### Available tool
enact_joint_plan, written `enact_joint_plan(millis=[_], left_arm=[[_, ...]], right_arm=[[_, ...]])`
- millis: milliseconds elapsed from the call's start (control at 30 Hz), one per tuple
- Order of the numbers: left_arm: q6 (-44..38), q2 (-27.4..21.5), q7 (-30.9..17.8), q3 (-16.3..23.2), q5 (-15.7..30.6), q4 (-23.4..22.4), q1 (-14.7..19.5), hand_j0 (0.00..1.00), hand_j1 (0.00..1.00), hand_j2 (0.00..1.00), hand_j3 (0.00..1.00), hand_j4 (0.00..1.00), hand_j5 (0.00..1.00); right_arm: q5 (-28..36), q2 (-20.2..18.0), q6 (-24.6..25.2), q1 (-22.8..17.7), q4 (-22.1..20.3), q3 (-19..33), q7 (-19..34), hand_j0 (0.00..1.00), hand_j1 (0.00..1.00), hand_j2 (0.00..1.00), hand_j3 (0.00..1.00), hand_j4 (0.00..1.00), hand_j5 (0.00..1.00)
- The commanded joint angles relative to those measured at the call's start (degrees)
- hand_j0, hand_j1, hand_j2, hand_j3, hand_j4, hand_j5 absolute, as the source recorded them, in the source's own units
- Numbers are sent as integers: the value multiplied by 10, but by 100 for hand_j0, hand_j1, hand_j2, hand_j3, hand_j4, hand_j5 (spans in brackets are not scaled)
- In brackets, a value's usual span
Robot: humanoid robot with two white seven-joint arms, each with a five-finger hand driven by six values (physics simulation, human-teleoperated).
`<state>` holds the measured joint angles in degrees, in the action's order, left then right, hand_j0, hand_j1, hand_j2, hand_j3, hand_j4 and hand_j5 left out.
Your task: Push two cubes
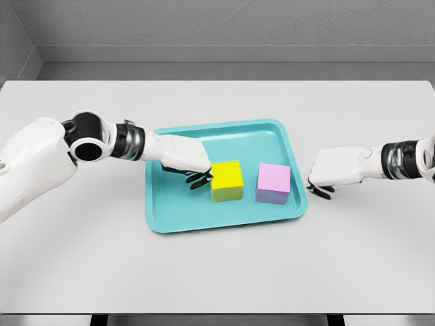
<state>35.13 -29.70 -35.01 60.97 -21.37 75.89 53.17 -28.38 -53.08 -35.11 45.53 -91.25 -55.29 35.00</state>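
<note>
Grey desk: bare near edge closest to the camera, carrying everything else; wall beyond the far edge.
Teal tray: shallow, rimmed, lying mid-desk, slightly skewed; holds both cubes.
Yellow cube: inside the tray, left of centre, sitting flat on the tray floor.
Pink cube: inside the tray to the right of the yellow one, near the right rim; apart from its neighbour, a strip of tray floor showing between them.
Left hand: reaching in over the tray's left part, palm down, dark fingers loosely curled and fanned, tips at or just against the yellow cube's left face; holding nothing.
Right hand: outside the tray, just beside its right rim, low over the desk; fingers curled under the palm, empty, well short of the pink cube.
Step in hand: most likely the start of the push on the yellow cube, contact being made or about to be; neither cube looks displaced against the rim yet.
Next move: probably a steady sideways slide to the right, fingertips kept low on the face to stop the cube tipping; enough travel to close the gap, so the yellow cube carries the pink one along.
</note>
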Motion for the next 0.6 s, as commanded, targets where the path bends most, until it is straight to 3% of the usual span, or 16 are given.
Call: enact_joint_plan(millis=[0,133,300,567], left_arm=[[-1,2,0,-1,3,4,0,12,12,12,12,12,12],[-1,-1,0,-1,4,14,1,12,12,12,12,12,12],[-1,-66,0,-5,43,37,17,12,12,12,12,12,12],[-1,-82,0,-9,43,37,27,13,13,13,13,13,13]], right_arm=[[2,15,1,0,-2,-11,0,14,14,14,14,14,14],[2,23,1,4,-6,-13,0,14,14,14,14,14,14],[3,28,1,4,-11,-12,0,14,14,14,14,14,14],[2,48,1,9,-11,-15,0,15,15,15,15,15,15]])
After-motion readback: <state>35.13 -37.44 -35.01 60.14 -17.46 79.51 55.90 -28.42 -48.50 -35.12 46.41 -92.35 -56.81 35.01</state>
